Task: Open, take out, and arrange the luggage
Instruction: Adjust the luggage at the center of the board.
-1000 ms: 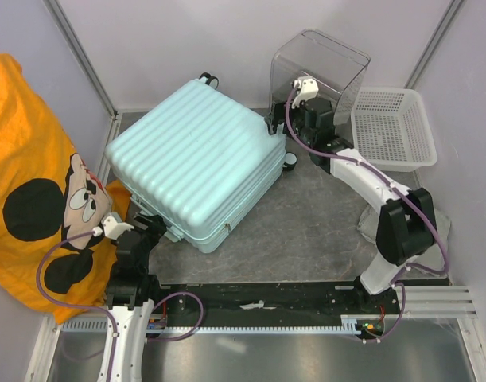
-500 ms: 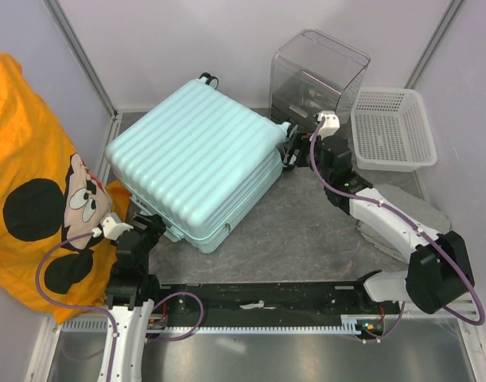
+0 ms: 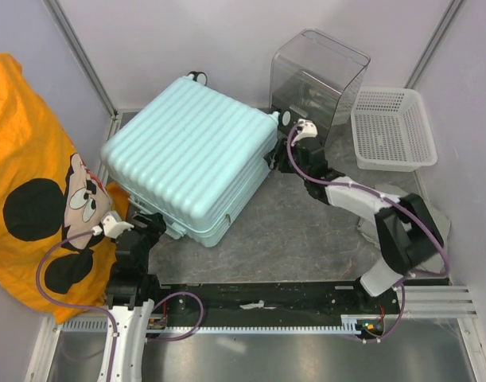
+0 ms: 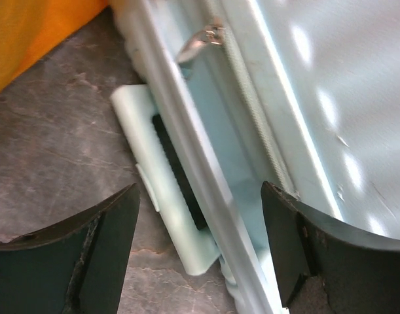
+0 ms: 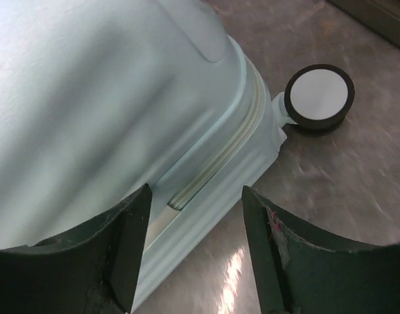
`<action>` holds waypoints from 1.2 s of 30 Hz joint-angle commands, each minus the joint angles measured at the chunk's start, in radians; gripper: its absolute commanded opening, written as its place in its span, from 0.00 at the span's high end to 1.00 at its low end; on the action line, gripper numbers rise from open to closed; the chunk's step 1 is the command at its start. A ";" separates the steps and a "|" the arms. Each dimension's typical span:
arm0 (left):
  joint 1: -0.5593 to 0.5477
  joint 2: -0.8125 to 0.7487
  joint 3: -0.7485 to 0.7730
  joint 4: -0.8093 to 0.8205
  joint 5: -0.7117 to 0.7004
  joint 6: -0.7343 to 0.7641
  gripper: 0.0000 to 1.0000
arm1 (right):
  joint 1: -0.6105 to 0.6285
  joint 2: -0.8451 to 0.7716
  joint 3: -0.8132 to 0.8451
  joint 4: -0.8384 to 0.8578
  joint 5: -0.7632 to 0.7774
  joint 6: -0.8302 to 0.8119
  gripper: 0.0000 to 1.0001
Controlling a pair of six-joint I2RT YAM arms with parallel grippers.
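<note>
We see the luggage (image 3: 191,155) lying flat and closed on the grey table (image 3: 314,227), left of centre and turned at an angle, with its ribbed mint shell facing up. One corner points toward the left arm and another toward the clear plastic box (image 3: 318,76). The left gripper (image 3: 151,225) sits low at the near corner. In its wrist view its jaws are released and wide apart, and between them lie the shell's edge, a zip pull (image 4: 203,39) and a pale moulded piece with a dark strip (image 4: 131,114) – neither finger touches them. The right gripper (image 3: 276,157) reaches to the suitcase's right corner, just beside a black-and-white wheel (image 5: 319,98). Its fingers (image 5: 127,242) stand apart astride the zip seam there, but we cannot tell whether they press on the shell or merely hang over it. An orange printed cloth (image 3: 28,135) lies against the left wall near the suitcase, and a white mesh basket (image 3: 390,127) sits at the far right, beside the box.
</note>
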 commanded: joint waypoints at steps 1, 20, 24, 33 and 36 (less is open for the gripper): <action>-0.005 -0.012 0.039 0.093 0.054 0.038 0.19 | 0.110 0.204 0.205 0.129 -0.102 0.025 0.32; -0.165 0.493 0.054 0.457 0.227 0.148 0.27 | 0.121 0.308 0.405 0.083 -0.088 -0.056 0.20; -0.296 0.560 0.053 0.504 0.132 0.145 0.27 | 0.093 0.329 0.439 0.056 -0.115 -0.071 0.19; -0.495 0.777 0.084 0.721 0.091 0.176 0.27 | 0.063 0.240 0.447 -0.035 -0.140 -0.150 0.15; -0.566 0.833 0.111 0.744 0.057 0.194 0.27 | 0.061 0.211 0.434 -0.053 -0.142 -0.165 0.13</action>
